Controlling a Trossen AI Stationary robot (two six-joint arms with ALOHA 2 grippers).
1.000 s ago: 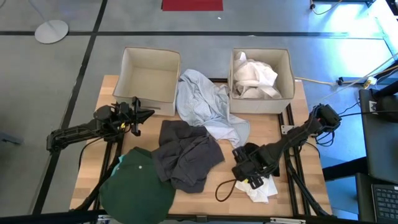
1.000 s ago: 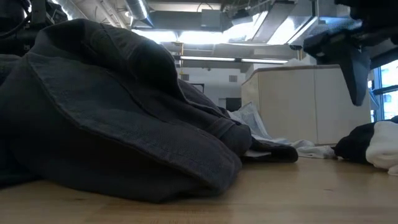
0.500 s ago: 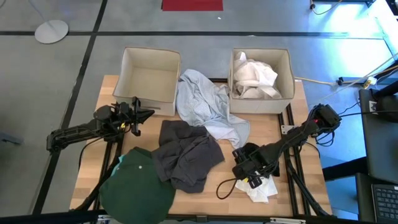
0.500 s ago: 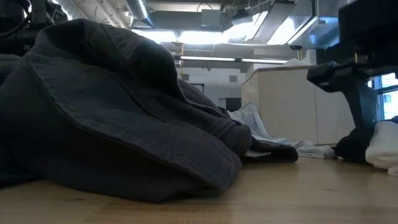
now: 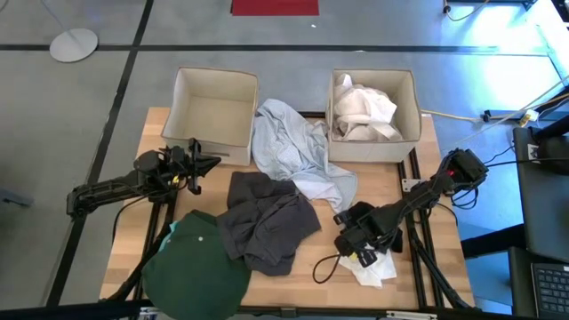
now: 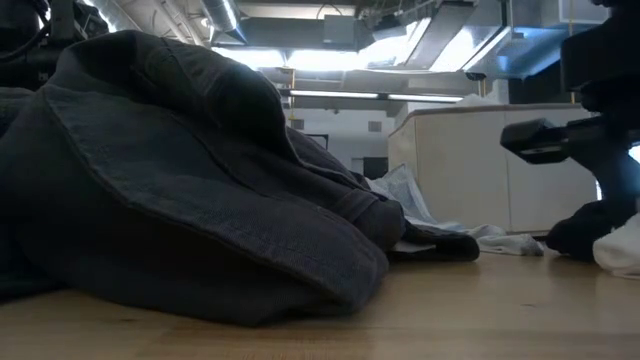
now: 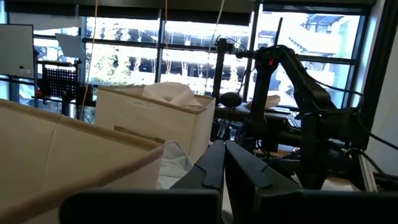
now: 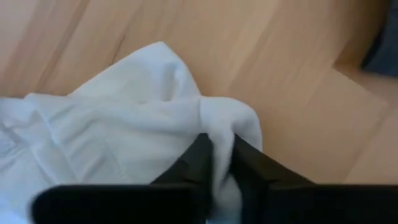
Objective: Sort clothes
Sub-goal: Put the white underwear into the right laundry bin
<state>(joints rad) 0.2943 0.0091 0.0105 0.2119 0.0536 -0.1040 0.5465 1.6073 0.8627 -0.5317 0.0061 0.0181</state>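
Cloth (image 8: 124, 124), white, is soft and light; we pinch a raised fold with right tool (image 8: 221, 158); left tool (image 7: 224, 163) together.

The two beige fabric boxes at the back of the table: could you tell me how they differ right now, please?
The left box holds nothing that shows, while the right box holds a heap of white clothes. The pale grey-blue garment between them drapes up against the left box's corner and reaches the right box's front wall. Both are beige, square, open-topped and upright, much alike in size.
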